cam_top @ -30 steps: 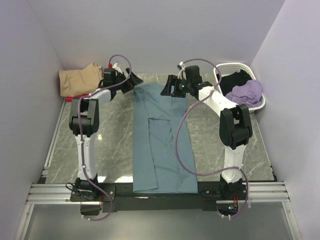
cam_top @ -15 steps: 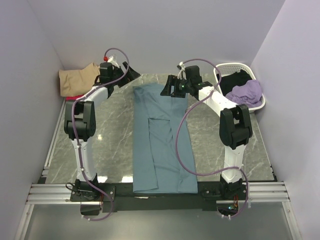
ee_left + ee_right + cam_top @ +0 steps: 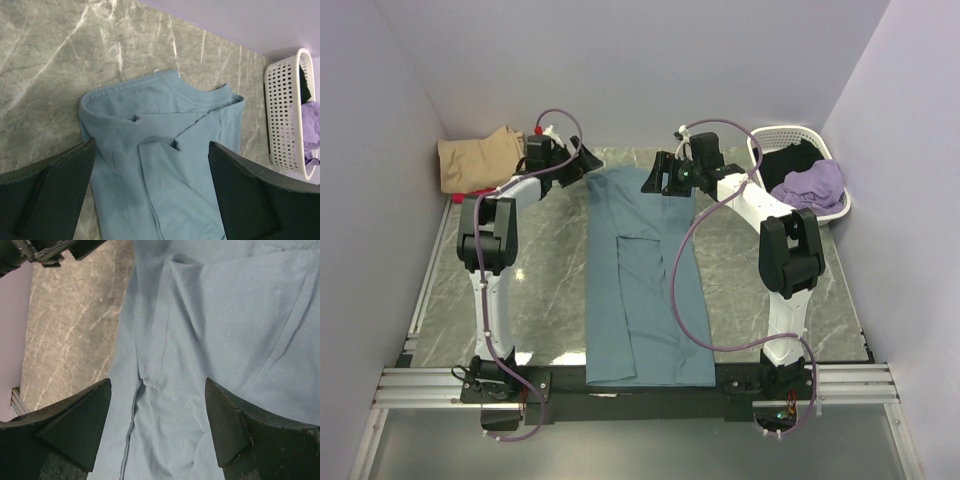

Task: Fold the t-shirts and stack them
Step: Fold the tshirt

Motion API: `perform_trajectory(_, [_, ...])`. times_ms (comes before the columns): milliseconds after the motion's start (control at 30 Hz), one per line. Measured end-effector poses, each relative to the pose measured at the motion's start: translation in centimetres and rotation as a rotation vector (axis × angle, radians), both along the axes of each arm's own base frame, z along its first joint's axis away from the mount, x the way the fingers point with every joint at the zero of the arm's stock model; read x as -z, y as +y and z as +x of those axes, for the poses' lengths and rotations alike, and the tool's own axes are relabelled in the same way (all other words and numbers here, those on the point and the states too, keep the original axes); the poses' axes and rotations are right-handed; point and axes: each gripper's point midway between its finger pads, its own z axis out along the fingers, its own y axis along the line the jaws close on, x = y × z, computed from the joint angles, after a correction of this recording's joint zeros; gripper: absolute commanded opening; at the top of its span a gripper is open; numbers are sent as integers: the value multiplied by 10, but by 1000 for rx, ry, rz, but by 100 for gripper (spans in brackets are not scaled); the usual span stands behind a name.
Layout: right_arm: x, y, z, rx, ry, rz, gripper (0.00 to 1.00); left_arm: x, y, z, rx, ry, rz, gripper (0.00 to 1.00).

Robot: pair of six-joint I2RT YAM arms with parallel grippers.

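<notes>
- Left gripper (image 3: pixel 583 161) (image 3: pixel 151 145): jaws spread wide, nothing held. It hovers at the far left corner of the teal shirt (image 3: pixel 640 290) (image 3: pixel 150 115), by the collar. The fingertips do not touch the cloth.
- Right gripper (image 3: pixel 656 178) (image 3: pixel 157 382): jaws a little less wide, empty, over the shirt's far right part.
- Left arm (image 3: pixel 485 240): left of the shirt, stretched far from its base, wrist turned toward the collar.
- Right arm (image 3: pixel 790 250): right of the shirt, elbow bent, forearm angled in toward the collar end.
- Teal shirt: flat on the table (image 3: pixel 550 280), folded lengthwise into a long strip, with the hem between the arm bases.
- Tan shirt (image 3: pixel 475 155): bunched, well left of the collar.
- Basket (image 3: pixel 790 131) (image 3: pixel 280 115): well right of the collar, holding the lilac shirt (image 3: pixel 812 182) and the black shirt (image 3: pixel 795 158).
</notes>
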Motion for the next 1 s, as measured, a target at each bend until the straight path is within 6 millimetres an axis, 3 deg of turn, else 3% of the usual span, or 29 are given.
perform_trajectory(167, [2,-1,0,3,4,-6,82,16,-5,2,11,33,1,100])
perform_trajectory(1000, [5,-11,3,17,6,-13,82,44,-71,24,123,55,-9,99])
